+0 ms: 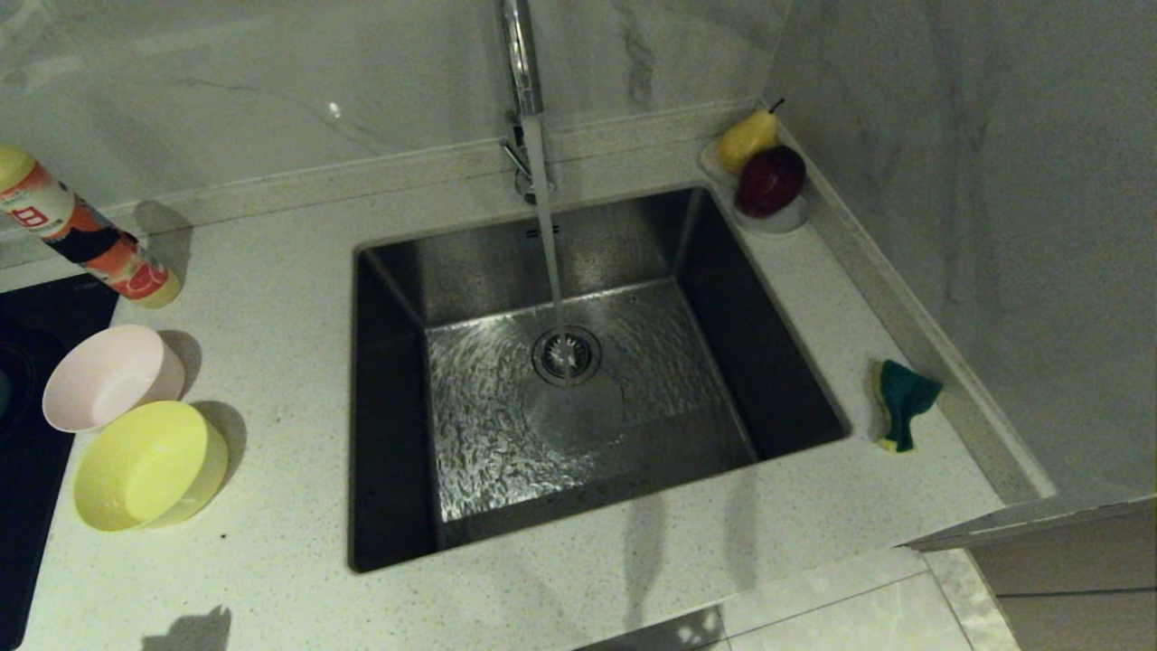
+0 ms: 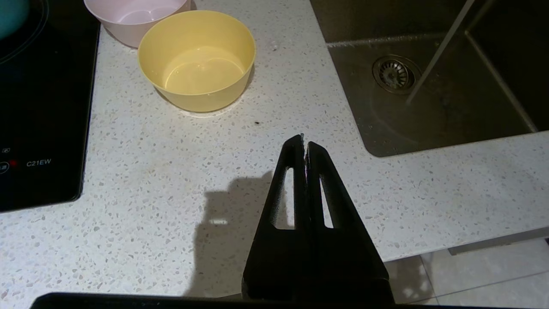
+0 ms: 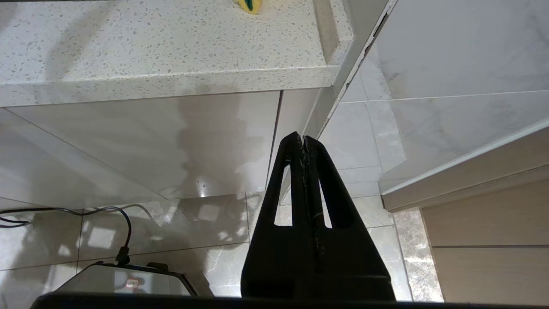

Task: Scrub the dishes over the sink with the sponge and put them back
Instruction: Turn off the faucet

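A pale pink bowl (image 1: 110,375) and a yellow bowl (image 1: 149,463) stand side by side on the counter left of the sink (image 1: 389,407); both also show in the left wrist view, pink (image 2: 133,19) and yellow (image 2: 197,60). A light blue bowl's edge (image 2: 10,13) sits on the black hob. The sponge (image 1: 902,398) lies bent, green face up, right of the sink, and its tip (image 3: 250,5) shows in the right wrist view. Water runs from the tap (image 1: 522,54). My left gripper (image 2: 304,143) hangs shut and empty over the counter's front. My right gripper (image 3: 303,138) is shut, beyond the counter edge.
A red and yellow bottle (image 1: 86,231) stands at the back left. A white saucer (image 1: 785,217) with a pear and an apple sits in the back right corner. The hob (image 1: 27,506) fills the left edge. A marble wall (image 1: 994,226) bounds the right side.
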Controlling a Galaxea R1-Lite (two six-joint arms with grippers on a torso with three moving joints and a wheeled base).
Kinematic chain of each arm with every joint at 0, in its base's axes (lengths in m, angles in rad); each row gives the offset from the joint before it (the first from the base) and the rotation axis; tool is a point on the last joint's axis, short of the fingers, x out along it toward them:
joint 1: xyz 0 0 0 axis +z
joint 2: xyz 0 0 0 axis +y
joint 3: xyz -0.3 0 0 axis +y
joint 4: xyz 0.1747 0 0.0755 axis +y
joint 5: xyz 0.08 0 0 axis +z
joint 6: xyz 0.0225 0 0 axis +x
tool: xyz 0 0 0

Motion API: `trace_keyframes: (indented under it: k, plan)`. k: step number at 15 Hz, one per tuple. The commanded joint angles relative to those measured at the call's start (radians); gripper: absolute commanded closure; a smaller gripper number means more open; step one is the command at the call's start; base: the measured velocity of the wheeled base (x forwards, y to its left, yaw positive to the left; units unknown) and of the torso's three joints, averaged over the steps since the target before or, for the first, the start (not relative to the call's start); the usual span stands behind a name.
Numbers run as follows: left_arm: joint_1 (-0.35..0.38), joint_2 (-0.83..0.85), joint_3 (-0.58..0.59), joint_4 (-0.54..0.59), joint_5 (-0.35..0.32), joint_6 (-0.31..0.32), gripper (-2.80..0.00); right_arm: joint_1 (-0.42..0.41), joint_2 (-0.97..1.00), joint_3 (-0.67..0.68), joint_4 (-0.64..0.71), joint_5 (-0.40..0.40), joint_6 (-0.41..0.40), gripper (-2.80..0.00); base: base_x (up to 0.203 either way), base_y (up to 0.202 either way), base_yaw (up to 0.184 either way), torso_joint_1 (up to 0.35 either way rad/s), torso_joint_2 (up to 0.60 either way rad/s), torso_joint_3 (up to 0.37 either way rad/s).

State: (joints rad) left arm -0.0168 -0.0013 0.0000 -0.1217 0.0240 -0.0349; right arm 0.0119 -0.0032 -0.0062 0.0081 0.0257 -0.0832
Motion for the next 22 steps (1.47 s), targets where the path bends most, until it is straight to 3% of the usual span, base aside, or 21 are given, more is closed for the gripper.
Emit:
trace_keyframes:
  k: [1,9,13,15,18,22]
  plan:
    - [0.0,-0.002,0.04,-0.001,0.001,0.0,0.0,0.0,-0.001,0.0,0.001,0.0,-0.001,0.0,0.0,0.0,0.0,0.0,0.0,0.0]
    - [0.0,-0.002,0.04,0.005,-0.001,0.036,0.0,0.0,-0.001,0.0,0.001,0.0,-0.001,0.0,0.0,0.0,0.0,0.0,0.0,0.0]
    - [0.0,-0.001,-0.002,-0.016,-0.006,-0.001,0.0,0.0,0.0,0.0,0.001,0.0,-0.001,0.0,0.0,0.0,0.0,0.0,0.0,0.0]
    - [0.0,0.002,-0.152,0.038,-0.02,-0.023,0.0,0.0,-0.001,0.0,0.001,0.0,-0.001,0.0,0.0,0.0,0.0,0.0,0.0,0.0]
    - [0.0,0.072,-0.451,0.216,-0.074,-0.032,0.0,0.0,-0.001,0.0,0.001,0.0,-0.001,0.0,0.0,0.0,0.0,0.0,0.0,0.0]
    - [-0.001,0.463,-0.735,0.287,-0.127,-0.053,0.0,0.0,0.0,0.0,0.001,0.0,-0.001,0.0,0.0,0.0,0.0,0.0,0.0,0.0]
